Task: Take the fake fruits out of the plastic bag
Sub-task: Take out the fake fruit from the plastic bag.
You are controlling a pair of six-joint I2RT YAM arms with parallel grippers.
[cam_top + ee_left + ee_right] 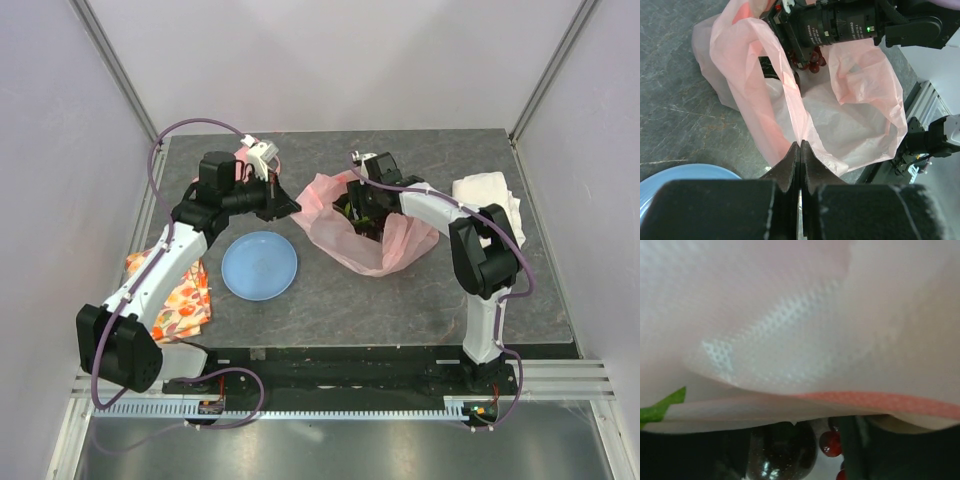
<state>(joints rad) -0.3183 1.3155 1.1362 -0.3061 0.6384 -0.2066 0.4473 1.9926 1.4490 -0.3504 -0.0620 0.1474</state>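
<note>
1. Clearly, the left gripper (pixel 800 149) is clamped tight on the thin, crinkled pink bag (pixel 855 115) at its rim.
2. Inside the bag, the right gripper (pixel 361 214) has its jaws partly open, but I cannot tell whether they are moving.
3. Glossy red grapes (pixel 830 443) and a dark round fruit (pixel 782 452) lie inside.

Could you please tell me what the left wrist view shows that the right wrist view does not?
Only the left wrist view: the left gripper pinching the bag edge, a corner of the plate, the table, and the right arm reaching into the bag. Only the right wrist view: a glossy dark fruit close up under the film, and a green sliver at the left edge. Both: the pink bag and red grapes.
</note>
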